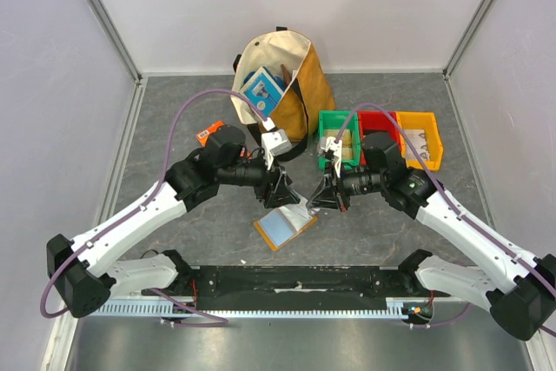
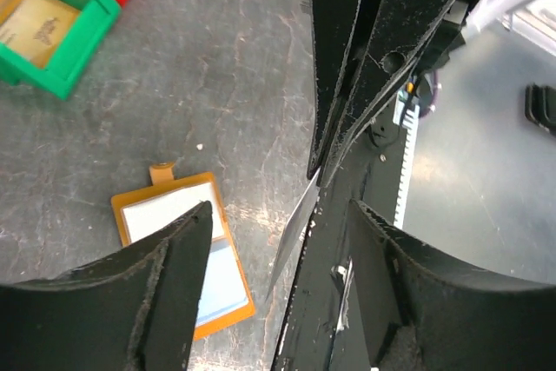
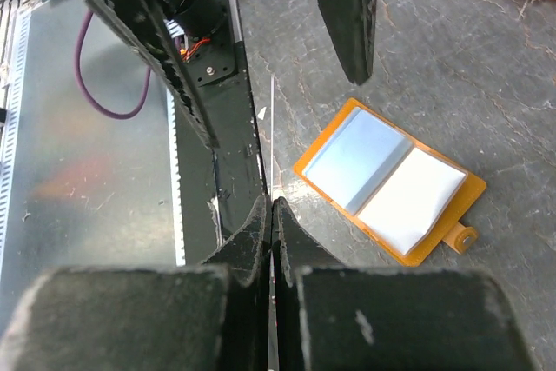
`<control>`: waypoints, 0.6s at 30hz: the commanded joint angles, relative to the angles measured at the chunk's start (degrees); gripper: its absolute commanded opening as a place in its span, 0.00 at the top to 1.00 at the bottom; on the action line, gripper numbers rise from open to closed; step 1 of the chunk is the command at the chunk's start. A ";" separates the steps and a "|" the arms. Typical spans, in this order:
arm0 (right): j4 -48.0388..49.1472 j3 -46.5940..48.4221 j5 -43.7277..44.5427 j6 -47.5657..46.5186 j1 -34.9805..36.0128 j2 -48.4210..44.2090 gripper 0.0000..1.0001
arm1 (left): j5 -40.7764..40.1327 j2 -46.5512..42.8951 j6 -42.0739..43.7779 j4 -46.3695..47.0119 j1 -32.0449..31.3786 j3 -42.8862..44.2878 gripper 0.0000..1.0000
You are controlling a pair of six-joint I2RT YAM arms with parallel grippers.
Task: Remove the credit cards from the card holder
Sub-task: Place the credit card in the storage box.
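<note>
The right tool (image 3: pixel 271 215) is pinched tight on a thin pale credit card (image 3: pixel 272 132), which stands on its edge and sticks out past the tips; the left tool (image 2: pixel 280 215) faces it with its fingers wide apart, one on each side of the card, holding nothing; under both tools, flat on the grey counter (image 3: pixel 452 84), the orange-tan card holder (image 3: pixel 423 252) lies open; a white card (image 3: pixel 408 197) sits in one pocket; farther off behind the tools stand a green bin (image 2: pixel 65 84) and a cloth bag (image 1: pixel 308 93).
</note>
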 commanded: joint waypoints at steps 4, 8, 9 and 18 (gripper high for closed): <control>-2.19 2.82 -3.25 -4.04 0.95 -0.95 0.99 | 12.43 3.29 9.08 -6.75 0.03 5.33 0.41; -2.28 2.65 -3.78 -4.47 1.21 -0.87 0.99 | 15.42 4.96 9.17 -7.90 -0.14 5.68 0.63; -2.28 2.56 -3.78 -4.56 1.21 -0.87 0.99 | 16.04 5.31 9.08 -7.72 -0.05 5.77 0.71; 4.91 -2.09 0.34 -1.68 1.21 -3.67 0.77 | 8.60 0.41 2.77 0.96 0.03 0.25 0.98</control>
